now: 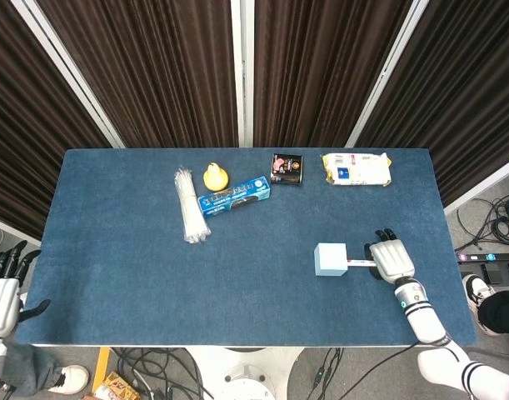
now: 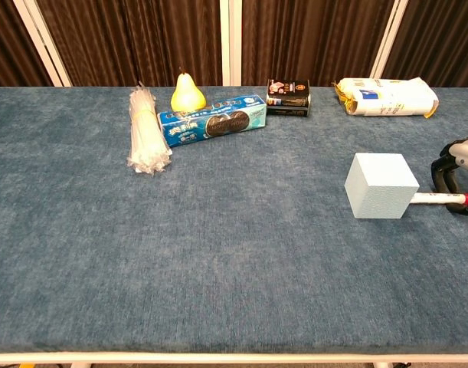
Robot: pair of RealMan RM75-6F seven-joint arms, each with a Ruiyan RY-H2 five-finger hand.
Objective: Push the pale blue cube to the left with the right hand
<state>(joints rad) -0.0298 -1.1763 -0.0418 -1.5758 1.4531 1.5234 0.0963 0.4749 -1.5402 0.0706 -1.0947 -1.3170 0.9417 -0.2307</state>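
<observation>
- Pale blue cube (image 1: 331, 259) sits on the blue table (image 1: 137, 275), in the right half, toward the near edge and well apart from the row of packets at the back.
- Right hand (image 1: 391, 259) lies just beside the cube, on its right; the cube is directly to the hand's left, which is the push direction the task asks for.
- A thin white rod with a red end (image 2: 439, 198) bridges hand and cube, its long axis running left-right; its left end meets the cube's right face.
- Right hand's fingers appear curled in around the rod (chest view shows only the hand's edge at the frame border, so the exact grip cannot be confirmed).
- Left hand (image 1: 2, 296) hangs off the table's left end, fingers apart and holding nothing, far from the cube; the right hand is much the nearer.
- Judgement: a straight leftward push should suffice, with bare cloth to the cube's left.
</observation>
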